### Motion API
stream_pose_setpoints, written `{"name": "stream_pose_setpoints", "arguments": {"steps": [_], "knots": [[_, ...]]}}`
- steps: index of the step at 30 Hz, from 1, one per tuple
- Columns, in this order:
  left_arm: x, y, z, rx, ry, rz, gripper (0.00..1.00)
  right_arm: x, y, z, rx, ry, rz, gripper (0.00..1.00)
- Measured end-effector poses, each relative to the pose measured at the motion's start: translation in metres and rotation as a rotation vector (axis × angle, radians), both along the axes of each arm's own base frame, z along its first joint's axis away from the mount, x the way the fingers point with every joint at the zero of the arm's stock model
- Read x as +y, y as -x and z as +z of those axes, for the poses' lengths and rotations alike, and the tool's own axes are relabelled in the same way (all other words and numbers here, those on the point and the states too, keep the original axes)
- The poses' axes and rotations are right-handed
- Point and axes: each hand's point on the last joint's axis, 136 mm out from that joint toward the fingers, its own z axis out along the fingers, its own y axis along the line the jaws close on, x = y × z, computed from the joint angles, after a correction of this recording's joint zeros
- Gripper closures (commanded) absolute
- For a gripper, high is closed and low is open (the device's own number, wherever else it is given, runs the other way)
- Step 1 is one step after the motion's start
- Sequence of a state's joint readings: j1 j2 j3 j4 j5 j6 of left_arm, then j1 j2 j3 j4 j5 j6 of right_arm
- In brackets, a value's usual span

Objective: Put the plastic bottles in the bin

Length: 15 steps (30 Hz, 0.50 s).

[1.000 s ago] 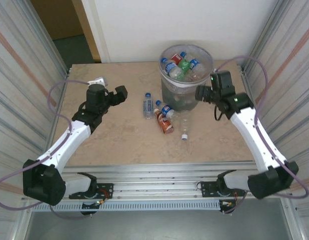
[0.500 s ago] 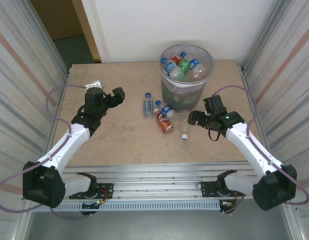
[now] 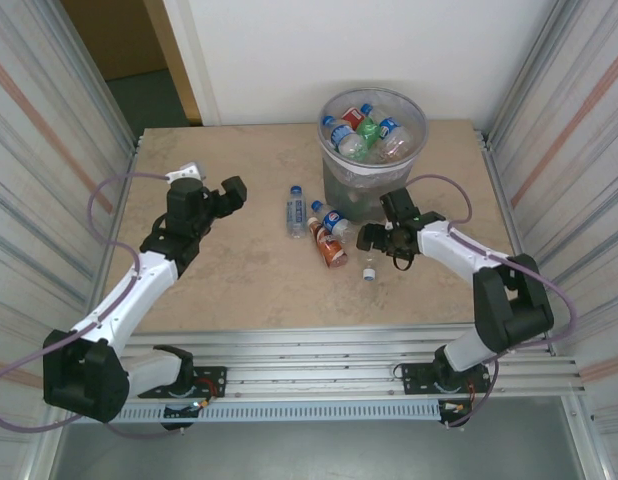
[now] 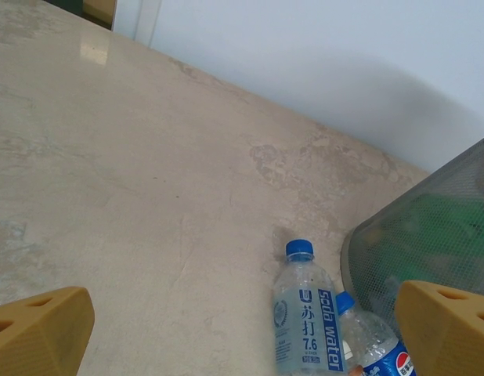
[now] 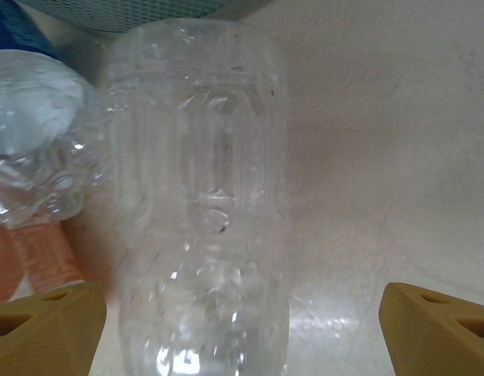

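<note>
Two yellow fingertips (image 5: 46,321) of the right gripper (image 5: 242,321) stand wide apart on either side of a clear bottle (image 5: 203,196), which lies on the table (image 5: 383,157) untouched by them. At the clear bottle's 9 o'clock lie an orange-labelled bottle (image 3: 332,250) and a blue-labelled bottle (image 3: 332,221). The bin (image 3: 349,195), with more bottles (image 3: 367,130) inside, stands at 12 o'clock. Well off at 9 o'clock, the left gripper (image 3: 217,192) hovers with its jaws wide and empty. A soda water bottle (image 4: 305,321) lies just beside the bin.
</note>
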<state>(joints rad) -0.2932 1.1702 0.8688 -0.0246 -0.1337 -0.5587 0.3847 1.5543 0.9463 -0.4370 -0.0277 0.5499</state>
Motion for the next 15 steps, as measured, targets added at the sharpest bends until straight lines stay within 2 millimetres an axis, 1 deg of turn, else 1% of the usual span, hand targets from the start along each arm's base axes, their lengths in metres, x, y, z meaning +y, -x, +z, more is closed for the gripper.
{"name": "stream_pose_setpoints", "arguments": {"steps": [3,5,10,12,15], "knots": [[0.001,0.000,0.000,0.001,0.001,0.003,0.01,0.005,-0.005,-0.013,0.016,0.010,0.012,0.17],[0.002,0.000,0.000,0.001,0.001,0.004,0.01,0.008,-0.008,-0.020,0.024,0.018,0.020,0.20],[0.002,0.000,0.000,0.002,0.002,0.002,0.01,0.010,-0.014,-0.035,0.037,0.035,0.022,0.34],[0.001,0.000,-0.001,0.002,0.003,0.000,0.01,0.009,-0.015,-0.037,0.038,0.043,0.018,0.39],[0.001,0.000,-0.001,0.002,0.003,0.000,0.01,0.007,-0.018,-0.035,0.027,0.053,0.012,0.45]]}}
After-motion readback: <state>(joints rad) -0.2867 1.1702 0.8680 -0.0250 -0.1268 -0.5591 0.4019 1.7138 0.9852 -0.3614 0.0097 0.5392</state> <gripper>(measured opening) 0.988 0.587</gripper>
